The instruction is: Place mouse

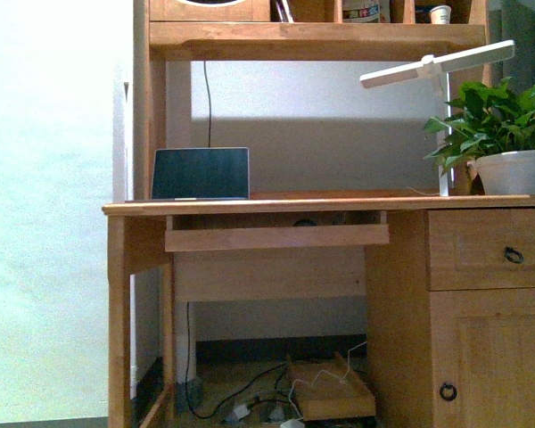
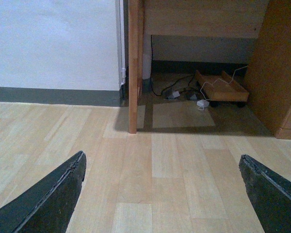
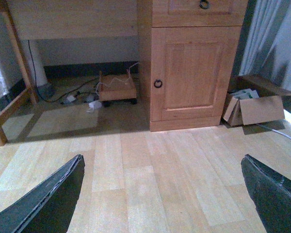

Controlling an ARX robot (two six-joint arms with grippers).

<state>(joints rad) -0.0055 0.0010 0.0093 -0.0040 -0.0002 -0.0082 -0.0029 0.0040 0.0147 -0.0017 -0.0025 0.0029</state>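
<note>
Two grippers: the left gripper point(image 2: 161, 158) and the right gripper point(image 3: 161, 158) each have their jaws spread wide with only bare floor point(image 2: 136, 189) between them, so neither holds anything
Mouse: probably the small dark rounded shape point(image 1: 305, 222) on the pull-out tray point(image 1: 276, 237), in the shadowed slot just under the desk top point(image 1: 267, 206); it is too dim to be certain, and neither wrist view shows it
Direction: both wrist cameras look low across the floor at the desk's base, so the mouse lies ahead of and well above both grippers
Nearer arm: the shape sits a little right of the tray's middle; the left wrist faces the desk leg point(image 2: 133, 68) and the right wrist faces the cabinet door point(image 3: 189, 73), so I judge the right arm slightly better placed, though not clearly
Long axis: cannot tell, as only a sliver of the dome shows
Step in hand: the pick has not begun; a raise and a reach forward come first
Risk: the slot looks shallow, so open jaws may catch the desk top's edge
</note>
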